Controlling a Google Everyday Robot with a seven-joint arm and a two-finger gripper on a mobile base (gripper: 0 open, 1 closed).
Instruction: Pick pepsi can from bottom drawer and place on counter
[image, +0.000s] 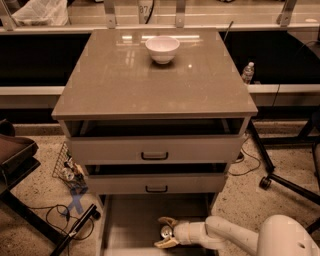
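Note:
The bottom drawer is pulled out at the foot of the cabinet, showing its pale grey floor. The pepsi can stands upright on that floor, seen from above by its silver top. My gripper reaches in from the right on a white arm, low in the drawer. Its two tan fingers are spread, one on each side of the can. The counter is the glossy grey-brown cabinet top above.
A white bowl sits at the counter's back. The two upper drawers stick out slightly above the bottom one. A black chair base stands at right, a water bottle behind, cables and a dark frame at left.

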